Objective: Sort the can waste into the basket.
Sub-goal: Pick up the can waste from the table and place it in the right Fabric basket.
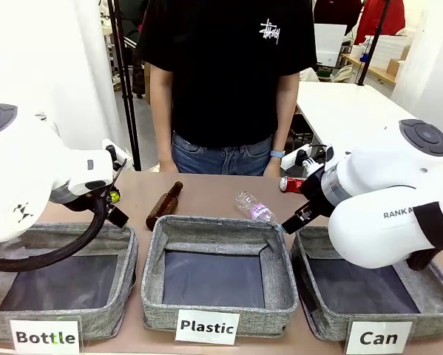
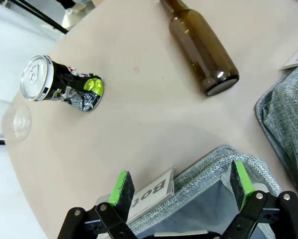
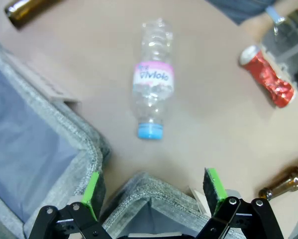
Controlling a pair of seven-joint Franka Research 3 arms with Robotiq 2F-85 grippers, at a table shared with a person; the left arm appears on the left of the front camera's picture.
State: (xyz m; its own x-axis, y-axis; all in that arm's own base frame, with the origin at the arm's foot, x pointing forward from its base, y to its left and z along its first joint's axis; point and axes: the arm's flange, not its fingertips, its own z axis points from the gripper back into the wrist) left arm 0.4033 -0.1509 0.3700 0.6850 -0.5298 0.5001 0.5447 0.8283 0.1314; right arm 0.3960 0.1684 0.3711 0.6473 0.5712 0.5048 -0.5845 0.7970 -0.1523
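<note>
In the left wrist view the left end effector (image 2: 181, 183) gapes wide and empty at the bottom edge, with the dark can (image 2: 61, 85) standing on the tabletop (image 2: 153, 119) at upper left. In the right wrist view the right end effector (image 3: 152, 188) is spread just as wide, holding nothing, and the red can (image 3: 267, 75) lies at upper right. In the front view the "Can" basket (image 1: 319, 319) sits at lower right.
</note>
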